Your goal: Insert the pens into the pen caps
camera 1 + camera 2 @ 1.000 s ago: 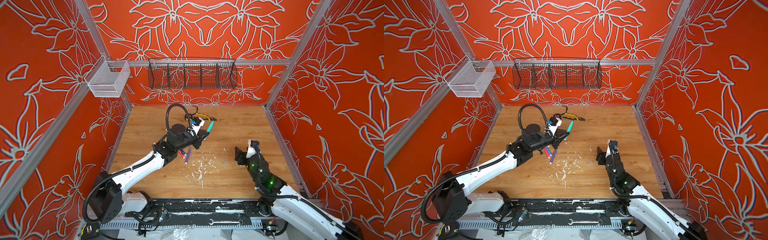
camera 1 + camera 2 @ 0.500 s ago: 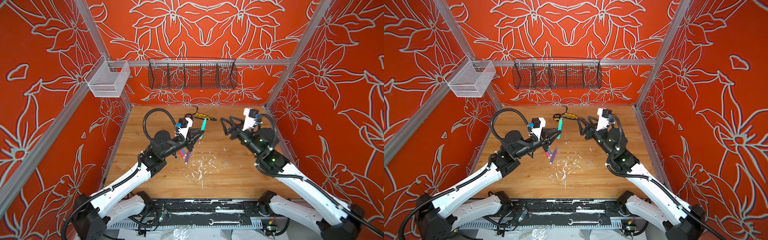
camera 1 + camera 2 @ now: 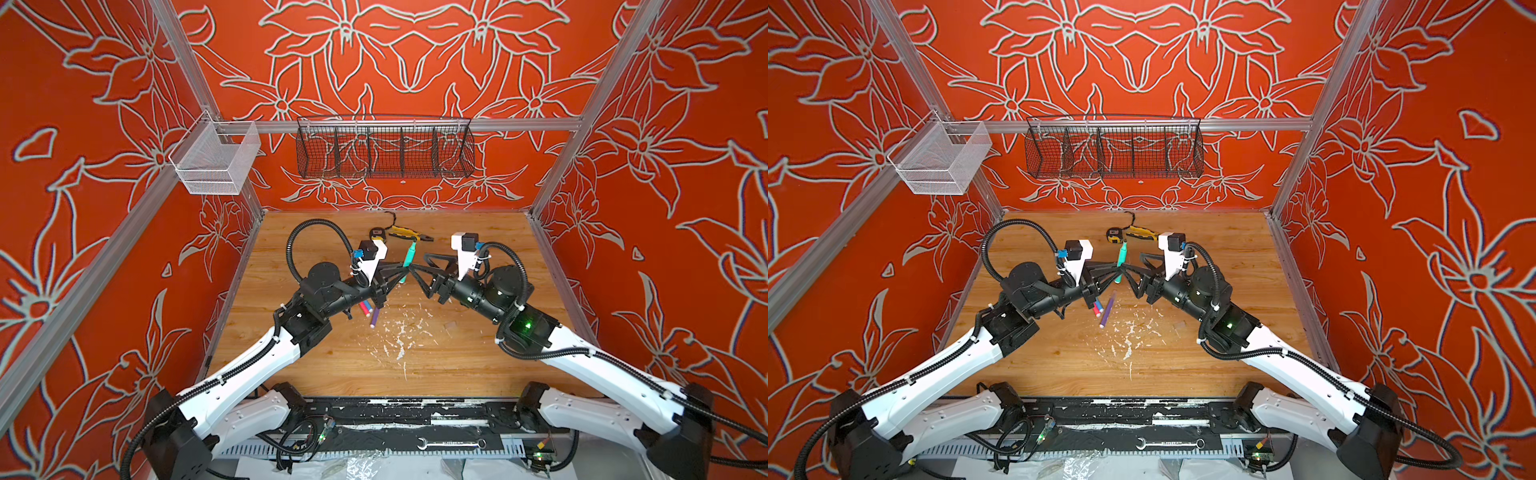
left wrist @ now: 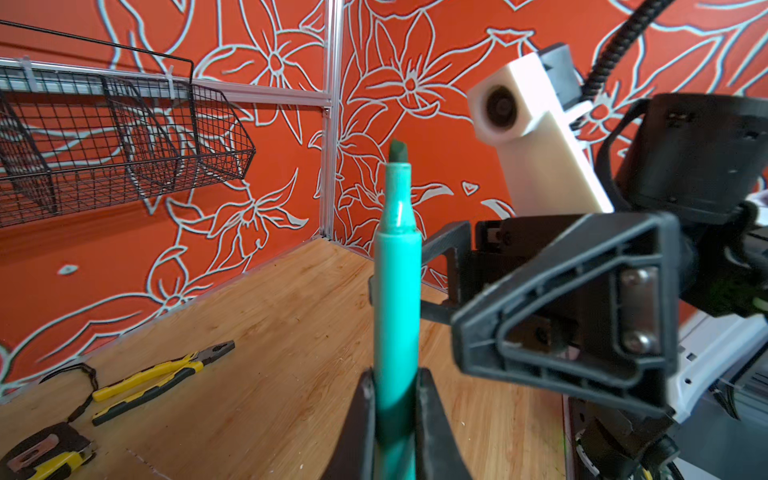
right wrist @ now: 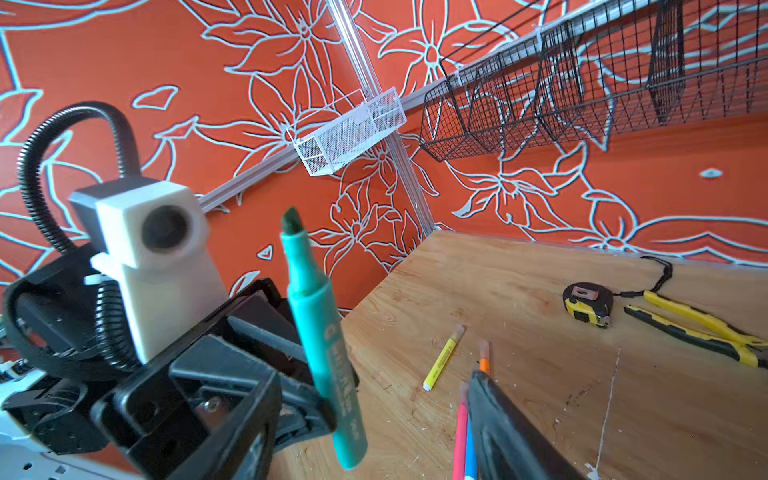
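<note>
Plainly, the left claw (image 4: 397, 388) is clamped on the lower barrel of the green pen (image 4: 397, 291), which stands nearly upright above the table (image 4: 270, 332) with its dark chisel nib bare and pointing up. The right claw (image 3: 417, 274) faces it with jaws spread and its tips just beside the barrel. No cap shows between those jaws.

The pen looks light and stiff, with a smooth plastic barrel that could pivot or slide under a sideways push. The low grip seems sound, since it leaves the whole nib end free for a cap. The felt nib is the soft part and is best left untouched. A clear cap would likely be lighter and slicker, so it is best pinched across its closed end.

The left wrist view shows the grip and bare nib closely, but none of the other pens. The right wrist view alone shows the yellow pen (image 5: 442, 357) and orange pen (image 5: 483, 357) lying near each other on the table, with the pink pen (image 5: 460, 432) and blue pen (image 5: 471, 453) side by side. In both top views the left arm hides the yellow and orange ones, yet only those views show the purple pen (image 3: 375, 318). A faint clear speck (image 3: 450, 325) in a top view may be a cap, but that cannot be told.
</note>
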Robot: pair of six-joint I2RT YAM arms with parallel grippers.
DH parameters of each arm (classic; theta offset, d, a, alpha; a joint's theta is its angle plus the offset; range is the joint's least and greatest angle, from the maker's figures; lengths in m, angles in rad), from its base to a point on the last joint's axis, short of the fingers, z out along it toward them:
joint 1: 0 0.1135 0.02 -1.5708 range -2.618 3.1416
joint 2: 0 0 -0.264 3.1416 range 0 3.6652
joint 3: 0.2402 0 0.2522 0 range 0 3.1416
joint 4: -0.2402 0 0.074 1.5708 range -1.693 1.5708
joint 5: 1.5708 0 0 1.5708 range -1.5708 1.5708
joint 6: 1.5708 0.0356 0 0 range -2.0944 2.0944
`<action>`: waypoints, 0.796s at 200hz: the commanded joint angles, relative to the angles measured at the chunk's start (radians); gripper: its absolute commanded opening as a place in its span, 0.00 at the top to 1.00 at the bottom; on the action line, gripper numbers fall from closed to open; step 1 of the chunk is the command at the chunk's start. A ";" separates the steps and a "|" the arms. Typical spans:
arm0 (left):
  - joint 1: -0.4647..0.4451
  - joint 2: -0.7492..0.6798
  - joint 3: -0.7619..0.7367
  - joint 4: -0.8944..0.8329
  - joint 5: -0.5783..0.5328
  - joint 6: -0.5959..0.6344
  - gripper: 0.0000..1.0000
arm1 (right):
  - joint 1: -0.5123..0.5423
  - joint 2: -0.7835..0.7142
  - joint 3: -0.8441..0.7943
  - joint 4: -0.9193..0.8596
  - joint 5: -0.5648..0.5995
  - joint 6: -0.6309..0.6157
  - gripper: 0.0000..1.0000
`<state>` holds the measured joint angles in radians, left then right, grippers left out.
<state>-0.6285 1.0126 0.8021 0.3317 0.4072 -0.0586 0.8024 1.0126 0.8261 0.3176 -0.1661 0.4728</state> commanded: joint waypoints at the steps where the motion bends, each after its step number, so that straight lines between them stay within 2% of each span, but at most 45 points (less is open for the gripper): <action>1: 0.000 -0.017 0.002 0.003 0.033 0.031 1.00 | 0.012 0.001 0.026 0.047 -0.039 0.004 0.29; 30: 0.000 -0.017 0.002 0.001 0.068 0.041 1.00 | 0.015 0.006 0.019 0.061 -0.024 0.001 0.30; 61: -0.001 0.007 0.002 0.015 0.215 0.088 1.00 | 0.014 0.011 0.021 0.062 -0.021 0.007 0.34; 78: -0.004 0.030 0.005 0.026 0.218 0.092 1.00 | 0.014 0.005 0.016 0.063 -0.015 0.009 0.38; 114: -0.004 0.039 0.009 0.013 0.200 0.107 1.00 | 0.014 -0.016 -0.002 0.074 0.002 0.010 0.57; 159: -0.004 0.033 0.007 0.000 0.250 0.134 1.00 | 0.015 -0.004 0.011 0.060 -0.009 0.003 0.82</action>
<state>-0.6292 1.0569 0.8021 0.3191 0.5938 0.0357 0.8177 1.0122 0.8253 0.3637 -0.1844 0.4755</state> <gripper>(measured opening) 0.117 0.255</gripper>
